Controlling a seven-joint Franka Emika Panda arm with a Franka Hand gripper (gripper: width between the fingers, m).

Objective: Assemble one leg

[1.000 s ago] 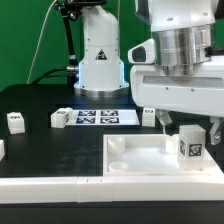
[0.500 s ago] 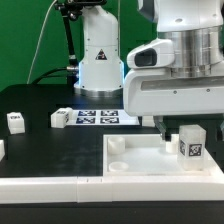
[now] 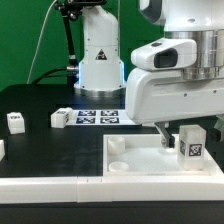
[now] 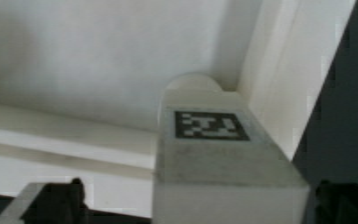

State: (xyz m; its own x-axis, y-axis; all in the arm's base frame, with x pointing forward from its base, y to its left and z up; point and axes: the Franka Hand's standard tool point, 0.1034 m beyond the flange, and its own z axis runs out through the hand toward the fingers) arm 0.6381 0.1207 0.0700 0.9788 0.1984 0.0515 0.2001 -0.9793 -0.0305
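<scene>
Since a moment ago, your gripper has turned, but it has barely moved from its place over the tray. Look at the big white tray (image 3: 140, 160) near the front edge of the table first. The leg (image 3: 190, 143) stands upright in the tray's near corner, on the exterior view's right. Your gripper (image 3: 187, 135) straddles it, fingers spread, not squeezing as far as you can see. Keep the leg straight and centred between the fingers before you close.
</scene>
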